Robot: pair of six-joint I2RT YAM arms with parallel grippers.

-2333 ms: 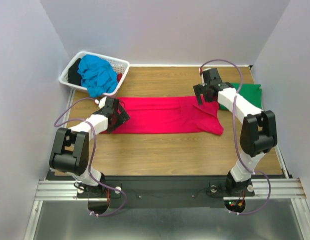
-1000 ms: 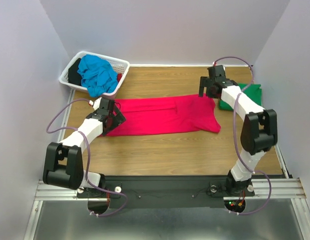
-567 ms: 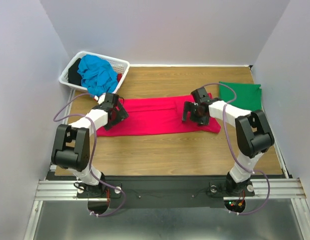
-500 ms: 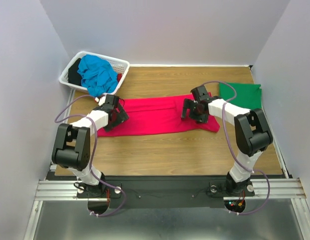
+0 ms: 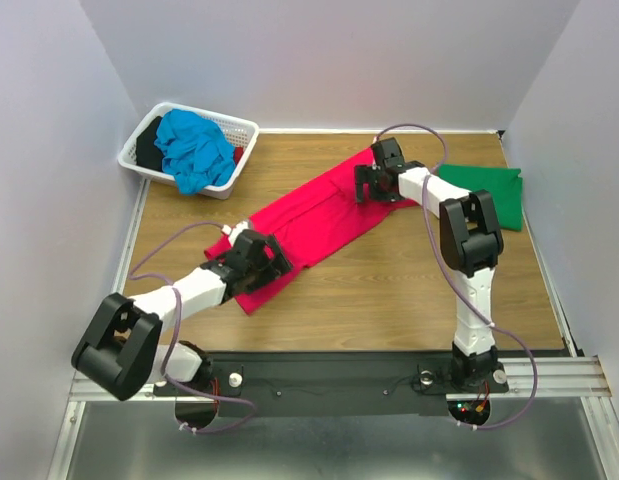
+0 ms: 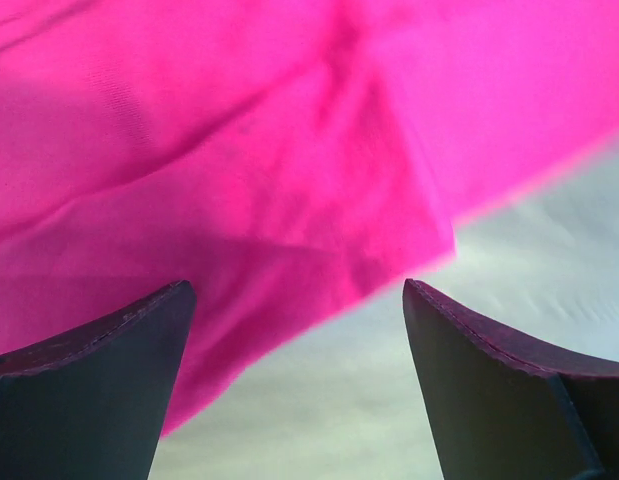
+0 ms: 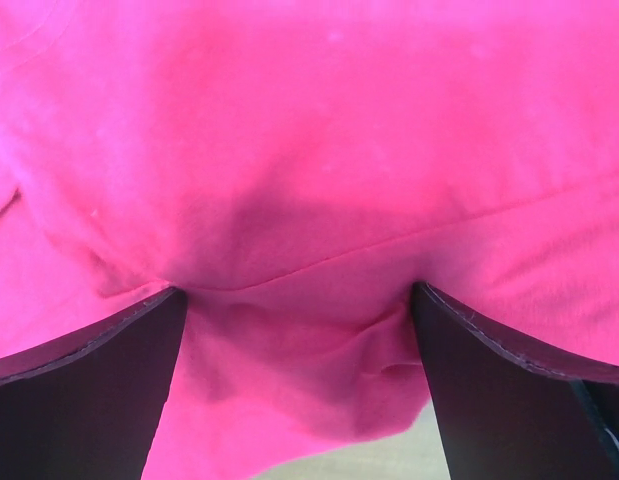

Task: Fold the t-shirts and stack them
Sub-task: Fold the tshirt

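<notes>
Top external: pink tee [image 5: 314, 215] diagonal on bench [image 5: 389, 290]; both jaws spread over its ends. Folding step; next, pinch ends.

A robotics lab test cell: plain pale walls [image 5: 339, 60] box in the wood-topped bench [image 5: 409, 290] on three sides around the left end effector [image 5: 277, 262] and the right end effector [image 5: 369, 188]. Behind them, white-and-black arms [image 5: 194, 290] run back to an aluminium rail [image 5: 559, 375] bolted along the bench's near edge, with purple cables [image 5: 410, 126] looped along the links and small status lights [image 5: 467, 408] glowing below the right arm's base.
</notes>
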